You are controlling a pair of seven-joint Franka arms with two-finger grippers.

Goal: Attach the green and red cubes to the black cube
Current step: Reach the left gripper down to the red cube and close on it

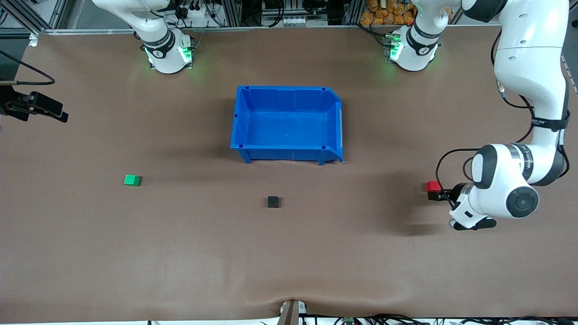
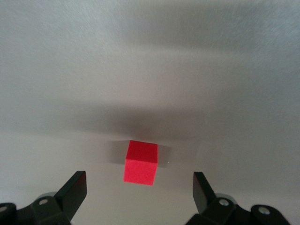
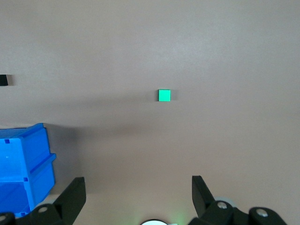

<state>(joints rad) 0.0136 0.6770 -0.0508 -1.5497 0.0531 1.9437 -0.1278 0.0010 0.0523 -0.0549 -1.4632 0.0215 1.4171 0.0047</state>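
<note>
Glossy blue plastic bin (image 1: 287,146) on matt brown table (image 1: 180,253).

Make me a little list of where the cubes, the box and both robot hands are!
red cube: on table, toward left arm's end
left gripper: open, low by red cube, not holding it
green cube: on table, toward right arm's end
right gripper: open, high above table, holding nothing
black cube: nearer the camera than the bin
blue bin: mid-table, nothing inside

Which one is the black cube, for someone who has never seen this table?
Start at the blue bin in the middle of the table. Just nearer the front camera than its front wall sits the black cube, alone on the bare brown surface. The green cube and red cube lie toward the table's ends; only this one is matte black.
</note>
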